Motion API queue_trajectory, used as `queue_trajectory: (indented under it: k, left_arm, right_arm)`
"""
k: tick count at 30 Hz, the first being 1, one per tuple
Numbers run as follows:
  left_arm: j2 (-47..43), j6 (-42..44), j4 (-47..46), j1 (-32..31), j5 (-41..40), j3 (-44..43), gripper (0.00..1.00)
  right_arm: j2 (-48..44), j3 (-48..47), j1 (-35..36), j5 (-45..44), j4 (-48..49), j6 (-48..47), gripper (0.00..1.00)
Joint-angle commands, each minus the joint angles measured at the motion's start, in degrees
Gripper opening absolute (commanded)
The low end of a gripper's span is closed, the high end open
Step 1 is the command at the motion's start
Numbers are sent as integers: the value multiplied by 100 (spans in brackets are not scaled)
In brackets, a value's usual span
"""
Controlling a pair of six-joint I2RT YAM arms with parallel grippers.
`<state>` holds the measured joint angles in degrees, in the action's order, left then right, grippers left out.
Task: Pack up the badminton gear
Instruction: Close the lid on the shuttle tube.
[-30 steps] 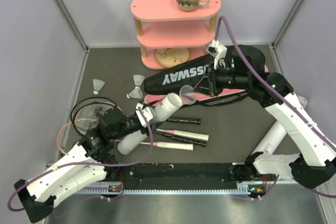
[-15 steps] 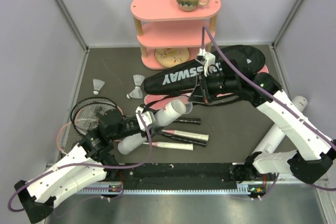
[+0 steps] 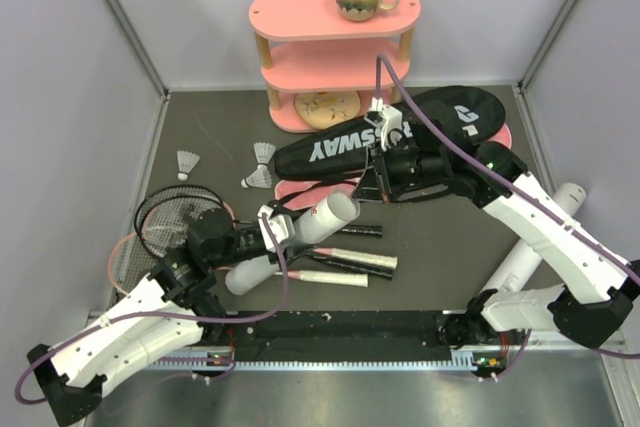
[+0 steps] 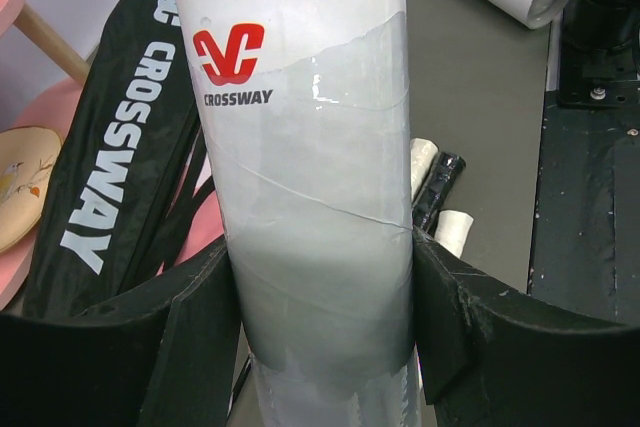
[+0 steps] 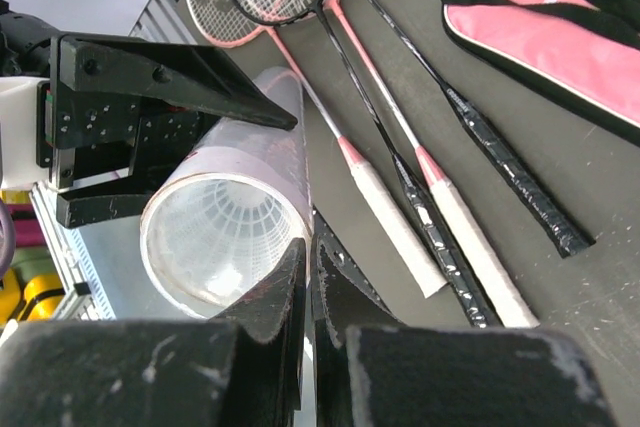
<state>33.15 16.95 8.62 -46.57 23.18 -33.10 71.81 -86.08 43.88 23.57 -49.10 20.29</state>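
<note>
One of two tubes, left of worktop (image 3: 450, 242) middle. My left claw (image 4: 320, 327) pinches tube around body, mouth tilted up. My right claw (image 5: 306, 257), pressed together, at tube rim. Step likely shuttlecock loading. Next: fetch loose shuttlecocks (image 3: 262, 155) toward far-left corner.

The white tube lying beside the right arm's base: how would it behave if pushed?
The white tube lies on its round side on the flat table, so it would probably roll. It looks hollow, so likely light and easily dented.
</note>
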Motion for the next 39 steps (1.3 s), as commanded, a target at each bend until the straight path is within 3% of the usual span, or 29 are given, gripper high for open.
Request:
queue_trajectory:
  k: [1,21,29,39]
  left_arm:
    - [-54,168,-519,16,169,-12,9]
    - [-71,54,-572,7,213,-30,10]
    - [-36,-7,-651,7,266,-38,9]
    - [25,-87,-660,16,222,-109,9]
  right_arm:
    - [17,83,174,-89,313,211,0]
    - [-97,-66,912,-2339,-38,-183,0]
    - [-115,-225,973,-2471,-100,-254,0]
    - [-36,-427,1649,-3174,-117,-201,0]
